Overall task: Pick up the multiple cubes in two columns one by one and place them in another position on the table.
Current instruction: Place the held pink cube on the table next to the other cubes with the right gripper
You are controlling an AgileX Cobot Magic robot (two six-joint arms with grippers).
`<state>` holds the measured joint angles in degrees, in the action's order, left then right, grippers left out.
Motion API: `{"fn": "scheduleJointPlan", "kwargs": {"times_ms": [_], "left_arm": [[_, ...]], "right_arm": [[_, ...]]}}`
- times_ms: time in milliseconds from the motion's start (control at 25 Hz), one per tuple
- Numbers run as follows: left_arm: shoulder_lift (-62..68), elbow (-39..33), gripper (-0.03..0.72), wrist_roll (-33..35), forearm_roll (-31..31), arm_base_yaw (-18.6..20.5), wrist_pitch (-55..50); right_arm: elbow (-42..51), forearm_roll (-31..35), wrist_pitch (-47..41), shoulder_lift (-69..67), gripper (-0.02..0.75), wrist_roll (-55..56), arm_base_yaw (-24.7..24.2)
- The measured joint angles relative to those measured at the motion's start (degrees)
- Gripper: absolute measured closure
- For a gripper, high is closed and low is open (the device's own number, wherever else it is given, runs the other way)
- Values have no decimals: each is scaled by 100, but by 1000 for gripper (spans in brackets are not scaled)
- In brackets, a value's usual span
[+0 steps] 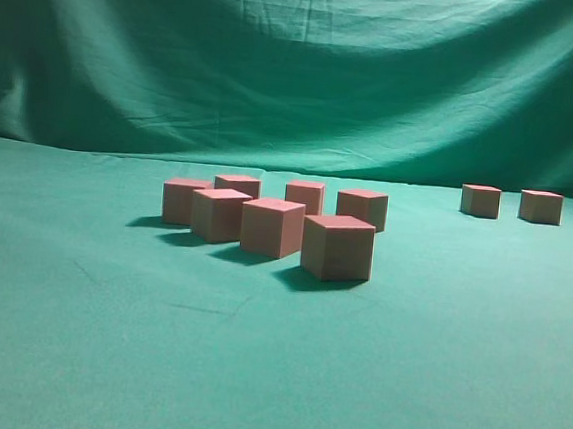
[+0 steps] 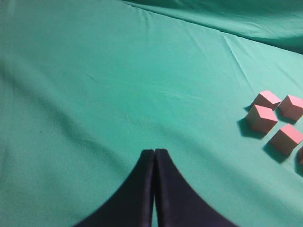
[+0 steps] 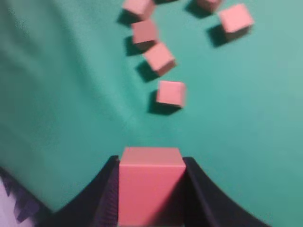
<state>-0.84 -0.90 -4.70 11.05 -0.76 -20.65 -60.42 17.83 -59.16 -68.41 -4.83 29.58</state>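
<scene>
Several pink cubes (image 1: 271, 225) stand in two slanting columns mid-table, the nearest one (image 1: 337, 247) at the front. Two more cubes (image 1: 480, 200) (image 1: 540, 207) sit apart at the far right. Neither gripper shows in the exterior view. In the right wrist view my right gripper (image 3: 151, 159) is shut on one cube (image 3: 150, 184), held above the teal cloth, with the grouped cubes (image 3: 170, 93) ahead of it. My left gripper (image 2: 155, 151) is shut and empty over bare cloth, and several cubes (image 2: 261, 118) lie off to its right.
The table (image 1: 273, 374) is covered in teal-green cloth with faint creases. A draped green curtain (image 1: 300, 65) closes off the back. A pale edge with a dark toothed strip (image 3: 14, 198) shows at the lower left of the right wrist view.
</scene>
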Motion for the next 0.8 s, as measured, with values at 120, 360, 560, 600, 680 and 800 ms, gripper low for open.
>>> {"fn": "scheduleJointPlan", "kwargs": {"times_ms": [120, 360, 560, 600, 680, 800], "left_arm": [[0, 0, 688, 0, 0, 0, 0], [0, 0, 688, 0, 0, 0, 0], [0, 0, 688, 0, 0, 0, 0], [0, 0, 688, 0, 0, 0, 0], [0, 0, 688, 0, 0, 0, 0], [0, 0, 688, 0, 0, 0, 0]], "right_arm": [[194, 12, 400, -86, 481, 57, 773], [230, -44, 648, -884, 481, 104, 1535], [230, -185, 750, -1678, 481, 104, 1648], [230, -242, 764, -1801, 481, 104, 1648], [192, -382, 843, -2056, 481, 104, 1648], [121, -622, 1004, -2297, 481, 104, 1660]]}}
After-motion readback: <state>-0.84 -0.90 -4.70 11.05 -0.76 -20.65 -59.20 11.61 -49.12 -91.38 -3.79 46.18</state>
